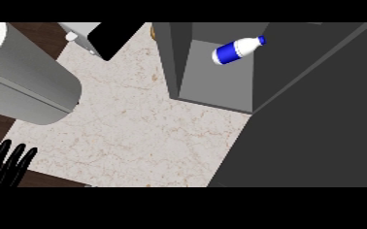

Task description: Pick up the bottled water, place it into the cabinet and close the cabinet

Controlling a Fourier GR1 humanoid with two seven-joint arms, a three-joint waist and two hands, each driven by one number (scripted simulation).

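Left hand (14, 162), fingers straight and released, rests well left of the cabinet (179, 60). Bottled water (239, 50) lies on its side inside, cap pointing far-right. Cabinet not yet closed.

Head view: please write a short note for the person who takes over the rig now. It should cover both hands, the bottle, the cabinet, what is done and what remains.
Left hand: open, resting at the lower left edge, holding nothing.
Right hand: not in view. I cannot tell its state.
Bottled water: inside the cabinet, cap toward the upper right of the view, no hand on it.
Cabinet door: open, the dark panel at the right.
Done: the bottle is in the cabinet.
Left: close the door.
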